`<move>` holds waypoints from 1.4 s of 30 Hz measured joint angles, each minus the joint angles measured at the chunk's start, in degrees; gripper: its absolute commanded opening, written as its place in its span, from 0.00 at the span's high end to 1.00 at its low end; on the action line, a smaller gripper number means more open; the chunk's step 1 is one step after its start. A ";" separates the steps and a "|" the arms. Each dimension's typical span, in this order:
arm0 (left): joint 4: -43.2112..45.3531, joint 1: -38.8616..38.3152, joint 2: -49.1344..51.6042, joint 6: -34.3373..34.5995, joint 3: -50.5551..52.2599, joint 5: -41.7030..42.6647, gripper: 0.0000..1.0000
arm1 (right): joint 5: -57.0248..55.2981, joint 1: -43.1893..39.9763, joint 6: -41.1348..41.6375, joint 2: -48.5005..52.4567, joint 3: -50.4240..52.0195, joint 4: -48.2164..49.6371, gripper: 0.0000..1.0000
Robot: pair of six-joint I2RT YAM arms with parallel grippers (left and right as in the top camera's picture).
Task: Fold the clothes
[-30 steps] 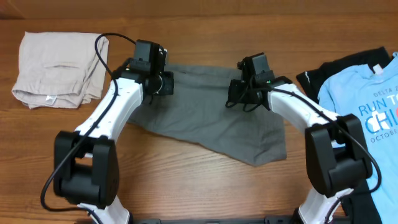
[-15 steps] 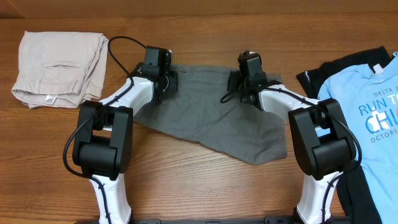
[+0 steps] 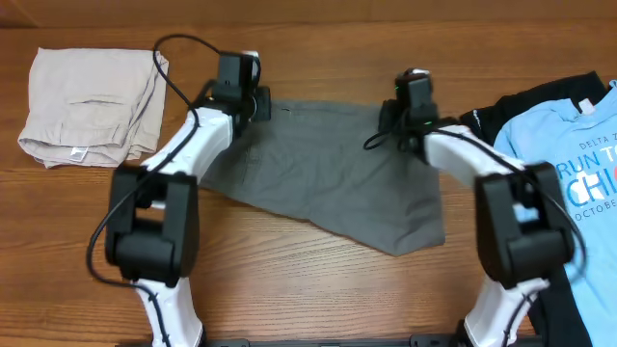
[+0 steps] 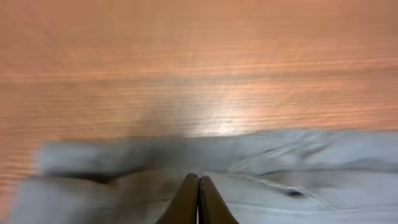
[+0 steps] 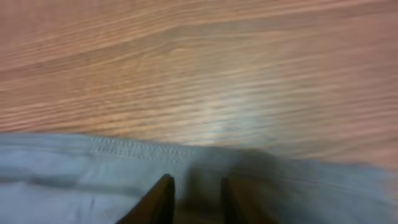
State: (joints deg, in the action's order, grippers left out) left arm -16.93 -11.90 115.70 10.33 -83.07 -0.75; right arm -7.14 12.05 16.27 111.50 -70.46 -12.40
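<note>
Both arms have swung toward the far side of the desk [image 3: 318, 289] over the last second, and the right tool [image 3: 406, 104] has gone from closed to parted. Its fingers now stand a little apart, straddling the far hem of the grey shorts [image 3: 328, 173] with nothing clamped between them; the stitched edge lies just beyond the tips. The left tool [image 3: 249, 96] is at the shorts' far left corner with its fingers pressed tight together. In the wrist view the cloth rises to meet those tips and casts a shadow beneath, so it appears to be pinched there.

The shorts lie spread flat mid-desk between the two arms, their near edge slanting toward the right. Folded beige shorts [image 3: 92, 101] sit far left, well apart. A light blue T-shirt [image 3: 569, 164] lies at the right edge.
</note>
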 measured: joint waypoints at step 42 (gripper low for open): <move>-55.08 14.60 -9.60 -4.74 -17.66 6.40 0.30 | 30.75 2.67 0.11 -17.68 -10.73 -40.24 0.96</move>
State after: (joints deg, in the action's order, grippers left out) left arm -72.01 2.70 106.10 5.58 -100.73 5.65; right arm 23.62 14.72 16.38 93.82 -81.19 -52.64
